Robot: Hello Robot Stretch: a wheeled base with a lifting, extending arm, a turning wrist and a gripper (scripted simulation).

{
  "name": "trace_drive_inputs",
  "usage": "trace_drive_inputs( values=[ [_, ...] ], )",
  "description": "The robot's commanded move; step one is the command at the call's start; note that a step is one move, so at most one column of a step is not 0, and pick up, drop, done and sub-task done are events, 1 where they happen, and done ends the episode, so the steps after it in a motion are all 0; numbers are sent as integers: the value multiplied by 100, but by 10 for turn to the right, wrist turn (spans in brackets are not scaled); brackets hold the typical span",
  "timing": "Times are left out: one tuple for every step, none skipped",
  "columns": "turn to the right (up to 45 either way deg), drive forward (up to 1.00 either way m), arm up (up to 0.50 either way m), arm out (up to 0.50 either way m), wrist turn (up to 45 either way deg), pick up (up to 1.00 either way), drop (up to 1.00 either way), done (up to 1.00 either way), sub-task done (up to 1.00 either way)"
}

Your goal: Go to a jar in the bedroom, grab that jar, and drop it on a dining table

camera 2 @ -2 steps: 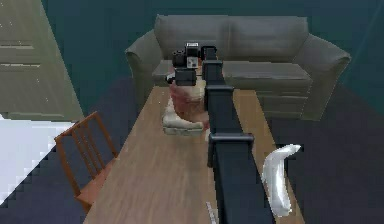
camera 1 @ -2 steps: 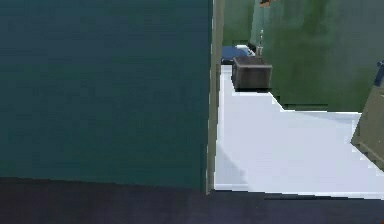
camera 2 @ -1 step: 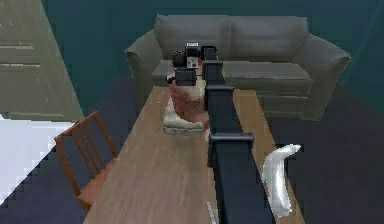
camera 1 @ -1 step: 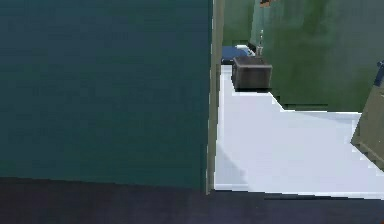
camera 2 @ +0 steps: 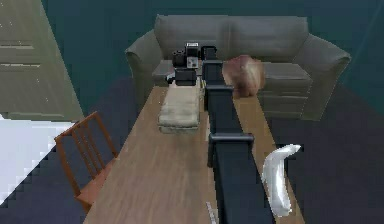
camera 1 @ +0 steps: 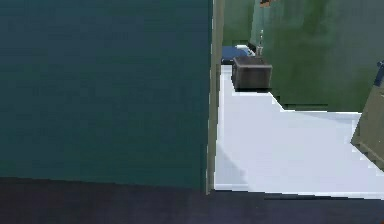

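Arm side view: a dark square arm bar (camera 2: 235, 150) runs up from the near edge over a long brown wooden table (camera 2: 150, 170). My hand (camera 2: 180, 74) sits at the bar's far end, by two small white marker squares (camera 2: 200, 50), over the table's far end. A pale tan loaf-shaped block (camera 2: 180, 110) lies on the table right by the hand, on its near side, so I cannot tell whether the hand holds anything.

Jar: my best candidate is a rounded pinkish-brown lump (camera 2: 243, 75) at the table's far end, just right of the arm bar. It is too blobby to confirm. A curved silvery-white object (camera 2: 279, 180) is at the table's near right edge. A red-brown wooden chair (camera 2: 85, 150) stands at the table's left side. A grey-beige fabric sofa (camera 2: 290, 50) sits beyond the far end, and a cream panelled door (camera 2: 30, 60) is far left.

Forward view: a flat teal wall (camera 1: 100, 90) is on the left and white floor (camera 1: 290, 150) on the right. A dark brown box (camera 1: 252, 73) sits far off by a green wall (camera 1: 310, 50).
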Motion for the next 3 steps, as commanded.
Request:
trace_drive_inputs(
  values=[
    [0,0,4,0,0,0,0,0,0],
    [0,0,0,-8,0,0,0,0,0],
    [0,0,0,0,0,0,0,100,0]
  ],
)
